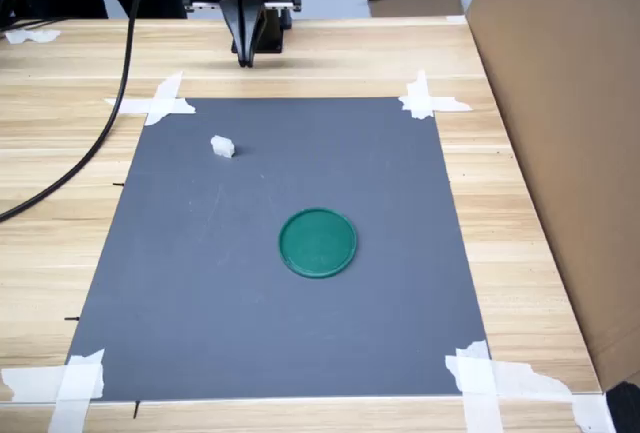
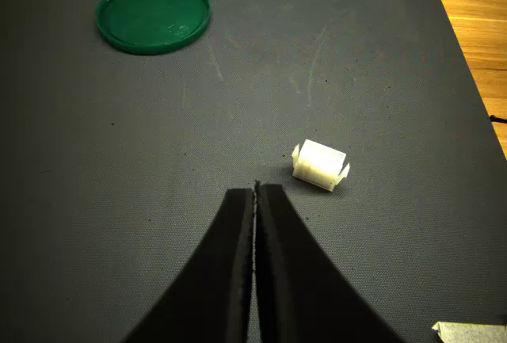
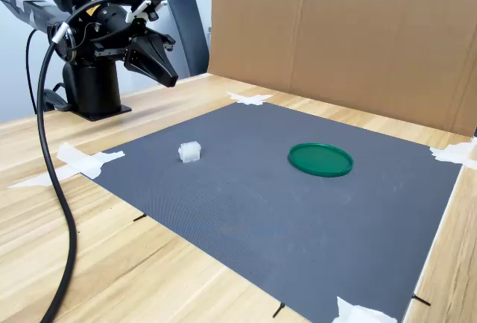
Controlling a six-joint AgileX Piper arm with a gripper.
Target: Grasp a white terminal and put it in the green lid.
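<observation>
Grey matting (image 1: 250,293), taped at its corners to the wooden desk (image 1: 60,213), fills the first exterior view. On it the white terminal (image 1: 222,146) lies toward the first exterior view's upper left, well apart from the green lid (image 1: 317,242), which sits empty near the mat's middle. The end effector (image 1: 246,59) hangs above the desk beyond the mat's far edge, its black fingers together and holding nothing.

From the wrist view, the fingers (image 2: 226,272) are pressed shut along a thin seam, with the white terminal (image 2: 320,165) just beside their tips and off to one side, resting on the mat. The green lid (image 2: 153,15) lies far beyond it.

Seen in the second exterior view, the end effector (image 3: 170,79) is raised clear of the mat, and the white terminal (image 3: 189,151) sits below and ahead of it; the green lid (image 3: 320,160) is toward the second exterior view's right.

By my judgement, the task is at its approach step, with nothing grasped yet. The next move calls for parting the fingers, centring over the terminal, then descending to straddle it.
</observation>
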